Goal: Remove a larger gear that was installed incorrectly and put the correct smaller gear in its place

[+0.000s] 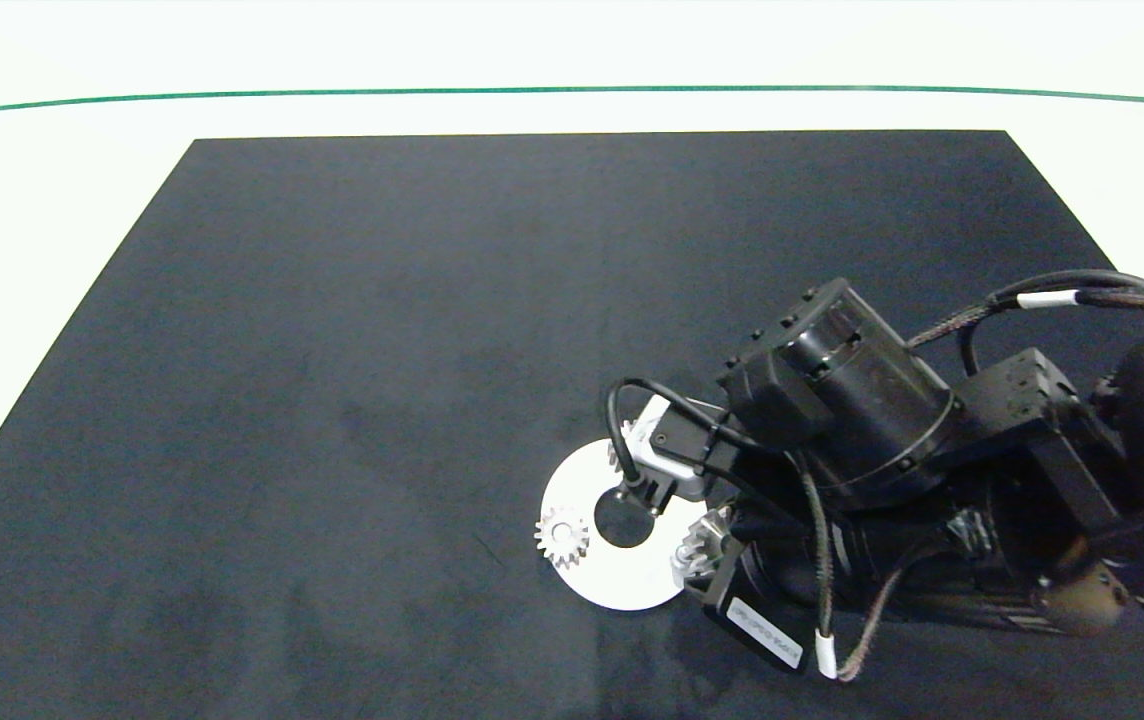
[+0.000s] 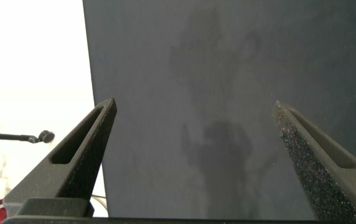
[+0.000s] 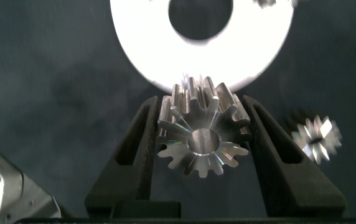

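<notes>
The right claw [image 3: 203,140] is closed on a silver gear [image 3: 203,134], one grey finger [image 3: 142,146] pressed against each side of its toothed rim, the gear's centre hole facing the wrist camera. Which of the task's gears this is cannot be told from the pictures. It is held just beside the rim of a white disc [image 3: 153,59] with a round centre hole, which lies flat on the dark mat [image 1: 332,350] covering the white tabletop [image 1: 52,150].

From above, the right arm reaches in over the near right part of the mat and hides much of the disc's [image 1: 622,580] right side. A small gear [image 1: 562,537] sits on the disc's left edge, and another toothed piece [image 1: 704,545] shows at its right edge, partly under the arm (whether it is the held gear is unclear). The right wrist view also shows a small gear [image 3: 317,138] off to one side of the fingers.

The left claw [image 2: 193,109] hangs wide open over bare mat near its edge, holding nothing.
</notes>
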